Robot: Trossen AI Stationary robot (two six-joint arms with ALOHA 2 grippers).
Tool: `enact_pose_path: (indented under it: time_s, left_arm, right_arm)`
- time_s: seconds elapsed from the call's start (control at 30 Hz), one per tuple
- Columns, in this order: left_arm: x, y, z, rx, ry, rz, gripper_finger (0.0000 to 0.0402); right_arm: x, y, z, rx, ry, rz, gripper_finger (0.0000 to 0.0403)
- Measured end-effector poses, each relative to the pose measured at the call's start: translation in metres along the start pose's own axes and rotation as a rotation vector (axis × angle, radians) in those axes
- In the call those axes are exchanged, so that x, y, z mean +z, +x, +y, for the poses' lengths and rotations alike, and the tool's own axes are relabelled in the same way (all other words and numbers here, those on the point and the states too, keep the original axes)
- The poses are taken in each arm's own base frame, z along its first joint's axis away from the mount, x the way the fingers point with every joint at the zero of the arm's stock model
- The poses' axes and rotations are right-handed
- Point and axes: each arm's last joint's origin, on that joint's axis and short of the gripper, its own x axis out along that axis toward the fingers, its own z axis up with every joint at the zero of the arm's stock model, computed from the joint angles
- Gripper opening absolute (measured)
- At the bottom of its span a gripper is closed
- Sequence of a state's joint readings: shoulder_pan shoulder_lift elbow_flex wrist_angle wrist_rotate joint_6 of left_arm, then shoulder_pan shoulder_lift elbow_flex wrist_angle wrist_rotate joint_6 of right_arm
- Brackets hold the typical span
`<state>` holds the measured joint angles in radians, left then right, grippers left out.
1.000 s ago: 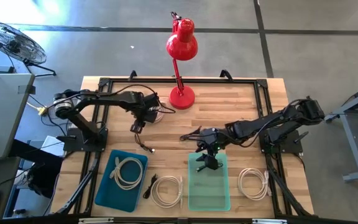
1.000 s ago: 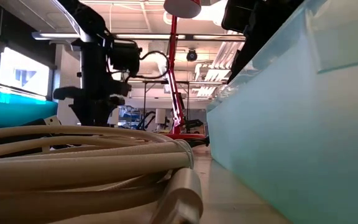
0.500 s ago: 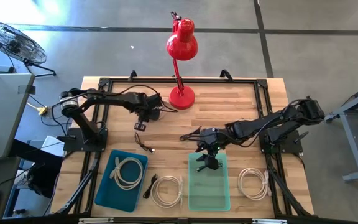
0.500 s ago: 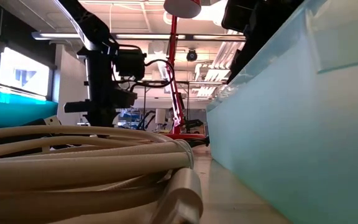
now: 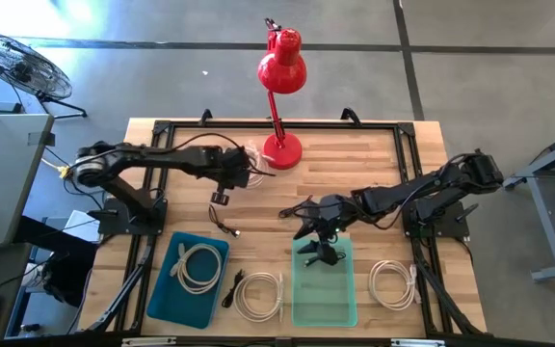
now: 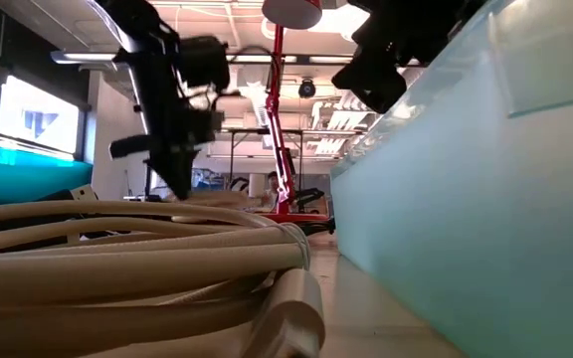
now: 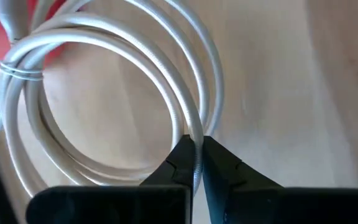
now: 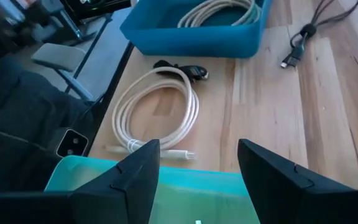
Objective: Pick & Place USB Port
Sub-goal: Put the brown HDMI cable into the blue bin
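White cable coil (image 7: 114, 93) beside the red lamp base (image 5: 281, 150): your left gripper (image 7: 194, 163) fingers clamp one strand for lifting. Your right gripper (image 8: 197, 163), fingers apart, hovers over the green tray (image 5: 324, 289).

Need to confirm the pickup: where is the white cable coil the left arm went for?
In the high view, the white cable coil lies at the table's back left, beside the red lamp's base; the left gripper is shut on one strand.

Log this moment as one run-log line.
left gripper: shut on white cable coil beside red lamp base | right gripper: open, empty, above green tray
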<state>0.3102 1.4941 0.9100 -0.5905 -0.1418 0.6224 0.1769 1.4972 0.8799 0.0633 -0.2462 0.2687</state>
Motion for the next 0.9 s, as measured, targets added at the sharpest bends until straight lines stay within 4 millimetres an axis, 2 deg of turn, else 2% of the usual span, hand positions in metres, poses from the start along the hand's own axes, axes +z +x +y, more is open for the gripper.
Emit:
enact_pose_path:
  time_s: [0.13, 0.3, 0.6, 0.73, 0.9]
  left_arm:
    - [0.002, -0.03, -0.004, 0.04, -0.01, -0.096, 0.0006]
    - [-0.002, -0.077, -0.014, 0.094, -0.019, -0.247, 0.0006]
    - [-0.033, -0.165, -0.047, 0.117, -0.139, -0.584, 0.0006]
    - [-0.047, -0.187, -0.064, 0.101, -0.125, -0.671, 0.0006]
    - [-0.049, -0.196, -0.086, 0.033, -0.16, -0.712, 0.0006]
  right_arm:
    - [0.0, 0.0, 0.0, 0.001, -0.002, -0.002, 0.0209]
    - [0.0, 0.0, 0.0, 0.0, -0.014, -0.002, 0.0209]
    - [0.0, 0.0, 0.0, 0.001, -0.047, -0.001, 0.0208]
    - [0.0, 0.0, 0.0, 0.01, -0.069, 0.0, 0.0208]
    - [0.003, 0.0, 0.003, 0.063, -0.138, -0.018, 0.0208]
